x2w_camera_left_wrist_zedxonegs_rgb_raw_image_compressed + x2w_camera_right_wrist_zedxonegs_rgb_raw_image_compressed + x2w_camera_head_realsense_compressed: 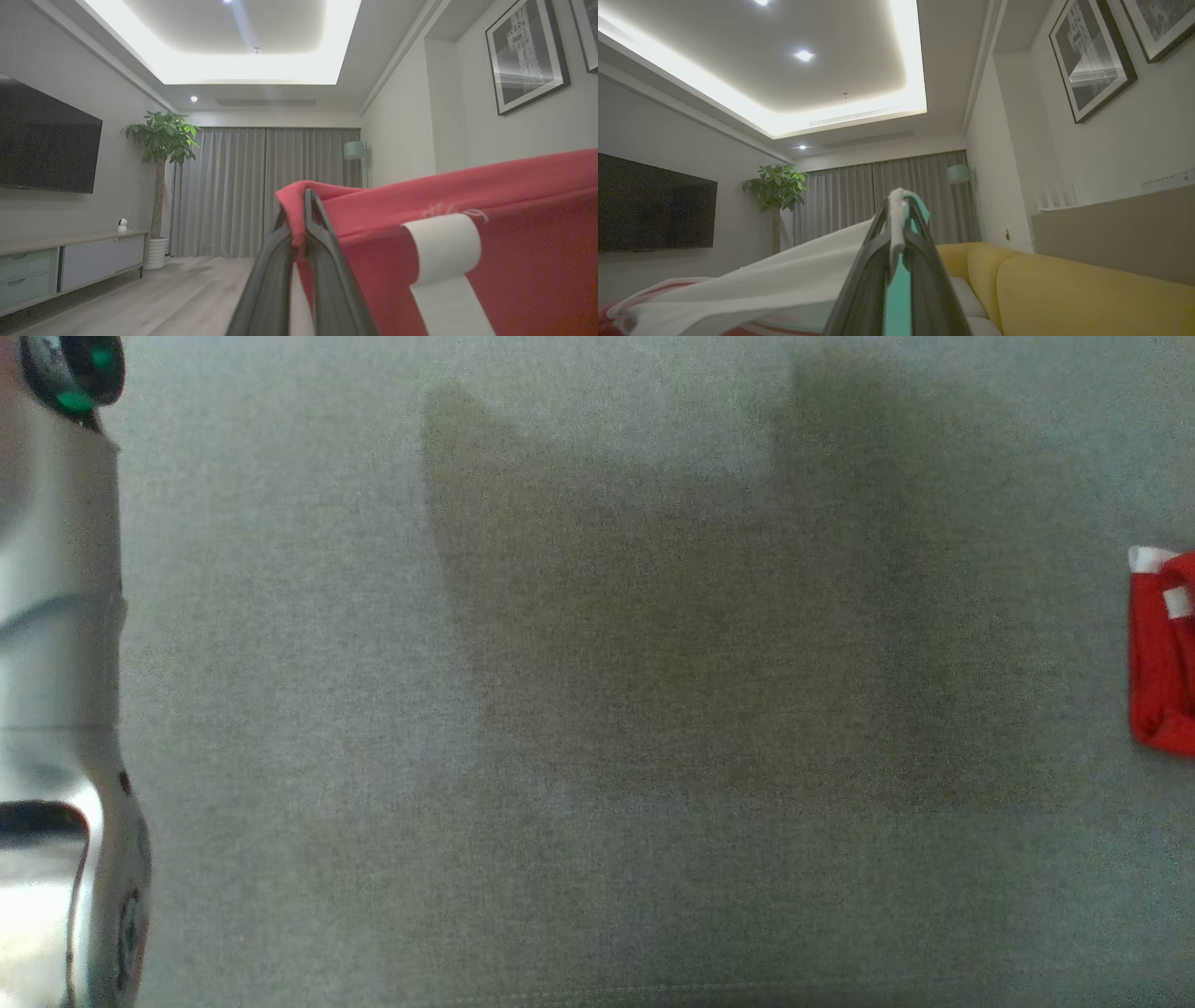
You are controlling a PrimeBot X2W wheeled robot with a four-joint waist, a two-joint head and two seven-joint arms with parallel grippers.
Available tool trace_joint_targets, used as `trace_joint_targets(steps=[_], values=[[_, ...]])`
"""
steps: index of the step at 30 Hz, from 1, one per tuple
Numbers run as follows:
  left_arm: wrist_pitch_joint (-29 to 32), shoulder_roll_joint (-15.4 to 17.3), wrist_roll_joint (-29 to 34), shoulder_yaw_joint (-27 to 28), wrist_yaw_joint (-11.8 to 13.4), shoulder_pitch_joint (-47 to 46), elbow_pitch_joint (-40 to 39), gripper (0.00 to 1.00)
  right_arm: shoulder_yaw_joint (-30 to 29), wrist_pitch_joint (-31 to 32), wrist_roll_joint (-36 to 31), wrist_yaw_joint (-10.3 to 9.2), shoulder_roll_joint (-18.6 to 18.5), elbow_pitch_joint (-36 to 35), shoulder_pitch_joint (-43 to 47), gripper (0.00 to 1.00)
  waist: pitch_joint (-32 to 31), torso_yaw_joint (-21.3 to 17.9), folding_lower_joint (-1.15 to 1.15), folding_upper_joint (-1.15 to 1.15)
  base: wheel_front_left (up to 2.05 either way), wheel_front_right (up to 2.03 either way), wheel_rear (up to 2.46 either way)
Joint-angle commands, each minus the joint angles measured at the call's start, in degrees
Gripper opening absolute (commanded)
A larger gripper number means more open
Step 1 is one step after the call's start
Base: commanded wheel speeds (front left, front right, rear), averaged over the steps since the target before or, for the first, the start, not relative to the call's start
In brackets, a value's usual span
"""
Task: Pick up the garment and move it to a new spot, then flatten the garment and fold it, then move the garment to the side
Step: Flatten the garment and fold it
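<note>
The garment (514, 196) is red cloth with a white stripe, and my left gripper (297, 210) is shut on its folded edge, holding it up in the air. My right gripper (899, 203) is shut on a white and teal edge of the garment (784, 275), which sags away to the lower left with red stripes showing. In the head view my pale left forearm (56, 616) runs along the left edge. A separate folded red and white garment (1162, 653) lies at the right edge of the grey cloth surface (597, 709).
Both wrist views look across a living room: a wall TV (46, 140), a potted plant (161, 140), a low cabinet (70, 261), grey curtains (266, 191). A yellow sofa (1064, 298) lies close on the right of my right gripper.
</note>
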Motion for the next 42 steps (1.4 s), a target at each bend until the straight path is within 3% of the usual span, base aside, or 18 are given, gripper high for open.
trace_joint_targets(steps=[1, 6, 16, 23, 32, 42], values=[[-0.15, 2.77, -0.56, 2.67, 0.56, 0.4, -0.28, 0.0, -0.9, -0.49, 0.58, 0.37, 1.08, -0.91, -0.31, 0.0, 1.51, -0.38, -0.02, 0.0, 0.0, 0.0, 0.0], [-0.33, 0.74, -2.58, 6.59, 0.36, 9.99, 1.31, 0.0, 2.0, -0.59, 3.56, 0.37, 1.26, -1.3, 8.7, 0.0, 1.63, -1.55, -0.02, 0.0, 0.0, 0.0, 0.0], [-0.35, -7.94, -5.15, 16.49, -1.64, 40.23, 6.08, 0.0, 10.48, -0.61, 15.67, 0.37, 0.98, -5.62, 43.57, 0.0, -0.91, -5.65, -0.02, 0.0, 0.0, 0.0, 0.0], [-0.35, -9.61, -4.21, 19.04, -2.91, 50.27, 6.58, 0.0, 12.66, -0.62, 21.54, 0.37, -0.2, -12.1, 60.11, 0.0, -4.71, -6.88, -0.02, 0.0, 0.0, 0.0, 0.0], [-0.35, -9.68, -7.94, 16.42, -3.27, 59.24, 4.91, 0.0, 12.66, -0.62, 23.69, 0.37, 0.34, -13.58, 72.4, 0.0, -11.0, -7.07, -0.02, 0.0, 0.0, 0.0, 0.0], [-0.36, -9.69, -12.96, 9.91, -3.21, 72.3, -1.27, 0.0, 13.46, -0.62, 25.07, 0.37, 0.88, -17.59, 85.04, 0.0, -16.98, -6.01, -0.02, 0.0, 0.0, 0.0, 0.0]])
